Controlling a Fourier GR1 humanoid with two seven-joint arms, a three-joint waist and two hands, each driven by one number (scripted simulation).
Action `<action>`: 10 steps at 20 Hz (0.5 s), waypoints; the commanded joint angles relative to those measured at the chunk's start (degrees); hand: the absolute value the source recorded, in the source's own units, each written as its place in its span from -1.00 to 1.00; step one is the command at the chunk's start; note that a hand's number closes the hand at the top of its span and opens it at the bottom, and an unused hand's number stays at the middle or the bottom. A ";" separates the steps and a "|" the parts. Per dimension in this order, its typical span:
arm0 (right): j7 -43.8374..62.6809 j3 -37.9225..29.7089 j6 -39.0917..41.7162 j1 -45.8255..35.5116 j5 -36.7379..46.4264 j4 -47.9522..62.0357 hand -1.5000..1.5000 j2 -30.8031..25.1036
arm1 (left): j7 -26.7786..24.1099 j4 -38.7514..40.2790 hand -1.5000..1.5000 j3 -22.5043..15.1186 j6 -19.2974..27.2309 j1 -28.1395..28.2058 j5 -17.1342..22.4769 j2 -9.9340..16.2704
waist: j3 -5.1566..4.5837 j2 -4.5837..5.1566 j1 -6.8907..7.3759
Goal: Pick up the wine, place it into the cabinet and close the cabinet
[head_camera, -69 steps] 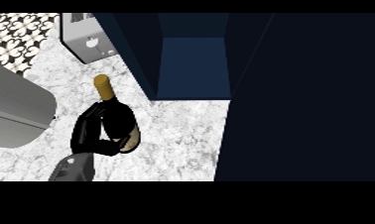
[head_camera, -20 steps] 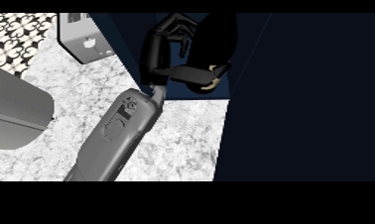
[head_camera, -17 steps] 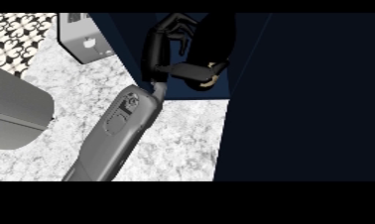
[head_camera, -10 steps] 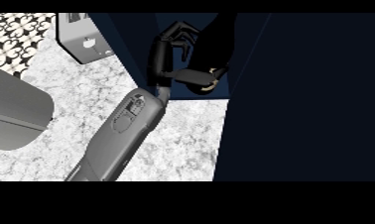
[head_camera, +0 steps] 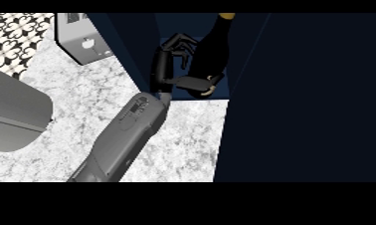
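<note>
inside the dark blue cabinet [head_camera: 192, 30], at the top middle of the head view, our hand [head_camera: 170, 64] sits beside the wine [head_camera: 213, 50], fingers curled toward the bottle's left side and the thumb hooked under its lower end. which of our two hands this is we cannot tell for sure; the forearm comes in from the lower left, and no other hand shows. the bottle stands in the cabinet opening, gold-capped neck pointing to the top of the view, dark body against the interior; whether its base rests on the cabinet floor is hidden. we judge the step in hand to be the release. to do it well, we want the bottle settled on its base before the fingers spread, then draw the hand straight back along the forearm's line so the thumb does not drag the bottle outward. the open cabinet door [head_camera: 294, 99] fills the right of the view and needs swinging shut once the arm is out over the marble counter [head_camera: 88, 94].
</note>
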 commanded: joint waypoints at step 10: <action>0.83 1.02 -0.30 -0.53 -1.64 -2.02 -1.00 0.82 | -9.68 15.34 1.00 -2.78 2.54 -3.42 4.57 0.00 | -0.04 0.09 -0.15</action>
